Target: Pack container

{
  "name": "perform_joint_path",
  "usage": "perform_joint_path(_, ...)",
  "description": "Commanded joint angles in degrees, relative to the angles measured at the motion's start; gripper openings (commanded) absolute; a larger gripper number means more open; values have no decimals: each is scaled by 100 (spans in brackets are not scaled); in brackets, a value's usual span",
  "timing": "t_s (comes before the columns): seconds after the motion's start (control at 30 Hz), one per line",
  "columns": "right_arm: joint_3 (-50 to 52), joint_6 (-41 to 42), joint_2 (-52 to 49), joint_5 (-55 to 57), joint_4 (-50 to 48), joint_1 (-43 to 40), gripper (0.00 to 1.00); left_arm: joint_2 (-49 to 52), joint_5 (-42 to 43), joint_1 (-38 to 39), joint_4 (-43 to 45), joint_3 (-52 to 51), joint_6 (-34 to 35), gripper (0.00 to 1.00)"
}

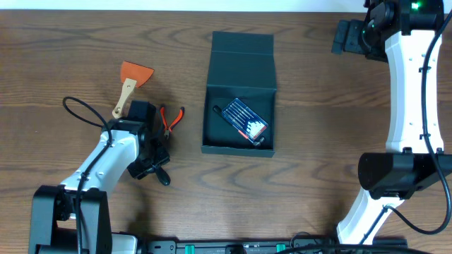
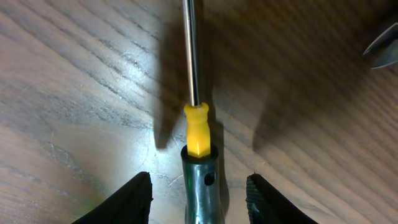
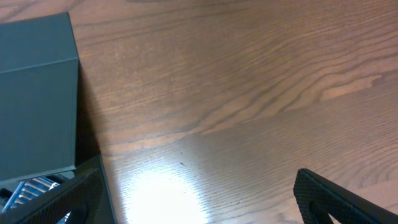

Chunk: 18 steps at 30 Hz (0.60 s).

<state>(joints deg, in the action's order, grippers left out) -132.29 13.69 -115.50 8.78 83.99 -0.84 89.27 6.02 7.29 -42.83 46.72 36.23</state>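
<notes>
Container (image 1: 239, 95): a dark teal-black rectangular box, positioned at the centre of the table (image 1: 318, 176). The hinged flap lid is folded back toward the far edge, and the interior is exposed. Two items lie inside, a small blue drill-bit case (image 1: 244, 120) and a dark-handled tool beside it, set diagonally toward the near right corner of the box.

Left gripper (image 2: 198, 183): open. It is lowered over a screwdriver (image 2: 199, 134) that lies on the table left of the container. In the left wrist view, the two dark fingers (image 2: 134, 202) stand on either side of the translucent handle, with a visible gap on each side. The yellow collar and the metal shaft extend straight ahead from between the jaws. No contact between finger and handle can be seen.

Right gripper (image 3: 199, 186): open, jaws spread wide, nothing between them. It is located at the far right of the table, well apart from the container. The right wrist view shows the open lid and part of the interior of the box along its left edge.

Other items left of the container:
- an orange scraper (image 1: 131, 79) with a wooden handle
- red-handled pliers (image 1: 170, 118), just beside the left arm's wrist
</notes>
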Motion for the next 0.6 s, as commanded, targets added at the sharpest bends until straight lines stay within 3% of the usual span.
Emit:
perform_joint_path(0.0, -109, 107, 0, 0, 2, 7, 99, 59, -4, 20, 44, -52, 52, 48)
perform_joint_path(0.57, -109, 107, 0, 0, 2, 15, 99, 111, -70, 20, 186, -111, 52, 48)
